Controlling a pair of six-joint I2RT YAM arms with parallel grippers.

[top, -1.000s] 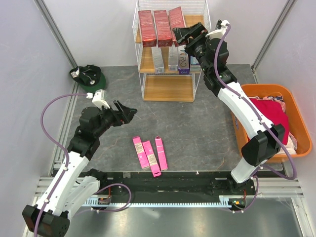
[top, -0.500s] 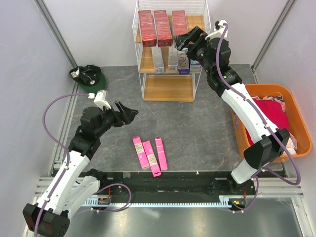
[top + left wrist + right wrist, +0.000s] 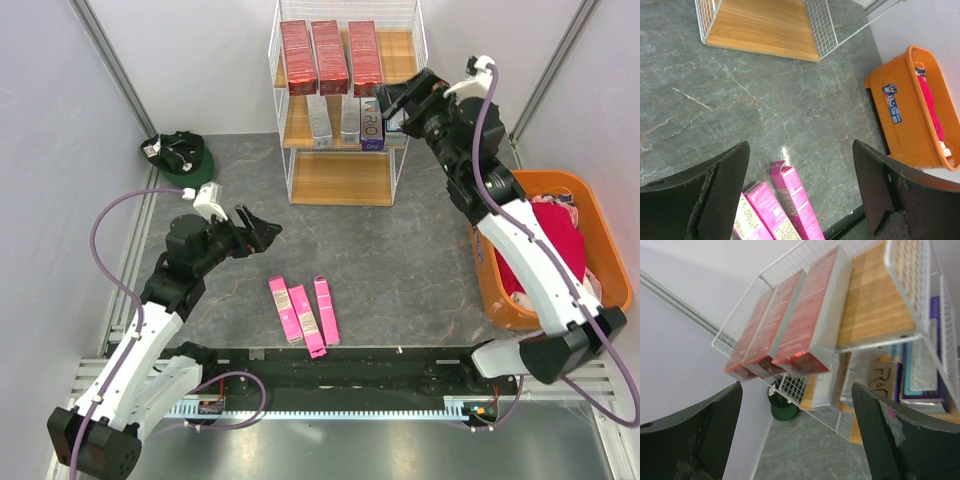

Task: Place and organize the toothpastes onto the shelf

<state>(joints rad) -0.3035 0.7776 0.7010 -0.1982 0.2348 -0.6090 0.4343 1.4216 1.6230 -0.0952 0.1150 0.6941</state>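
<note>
left gripper [image 3: 262, 228]: jaws apart, empty, pink toothpastes [image 3: 303, 312] at its 5 o'clock | right gripper [image 3: 392, 100]: jaws apart, empty, at 3 o'clock of shelf [image 3: 340, 178] | red toothpastes [image 3: 330, 55] on top board [image 3: 397, 45]

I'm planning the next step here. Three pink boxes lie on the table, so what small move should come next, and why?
Probably bring the left end effector down over the pink boxes. Its jaws stand open and empty, and it is the nearer arm. The bottom board of the shelf is bare, while the red boxes already sit on top.
</note>
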